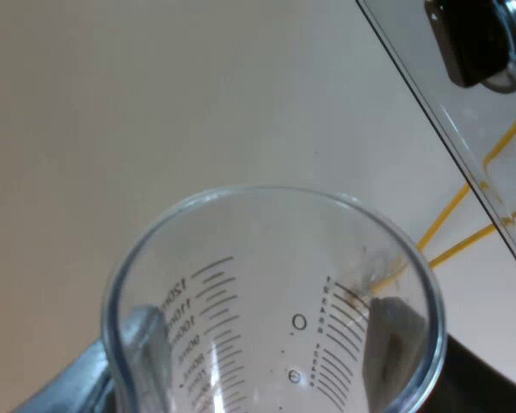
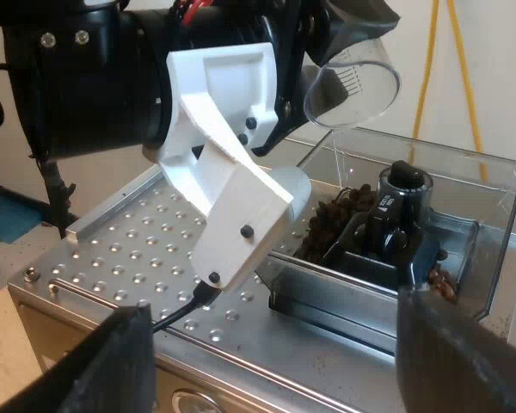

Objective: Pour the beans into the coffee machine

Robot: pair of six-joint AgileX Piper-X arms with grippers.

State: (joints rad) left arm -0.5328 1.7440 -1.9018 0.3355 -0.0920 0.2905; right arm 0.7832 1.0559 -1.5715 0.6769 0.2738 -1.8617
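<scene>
While my left gripper [image 1: 271,344] has its fingers [image 1: 142,340] pressed against opposite sides of the measuring glass [image 1: 275,284], that glass hangs tilted above the bean hopper [image 2: 490,198], its mouth turned down toward the hopper's open top. Its printed scale lines read clearly and its inside looks empty. In the right wrist view the coffee beans [image 2: 335,219] lie heaped inside the hopper, close against a black knob [image 2: 404,185] that stands in its middle, with a few more beans by the near right corner. The hopper sits on the espresso machine [image 2: 138,249], beside its dimpled metal top plate. My right gripper [image 2: 275,344] hovers near the machine's top edge, fingers spread wide with nothing between them.
</scene>
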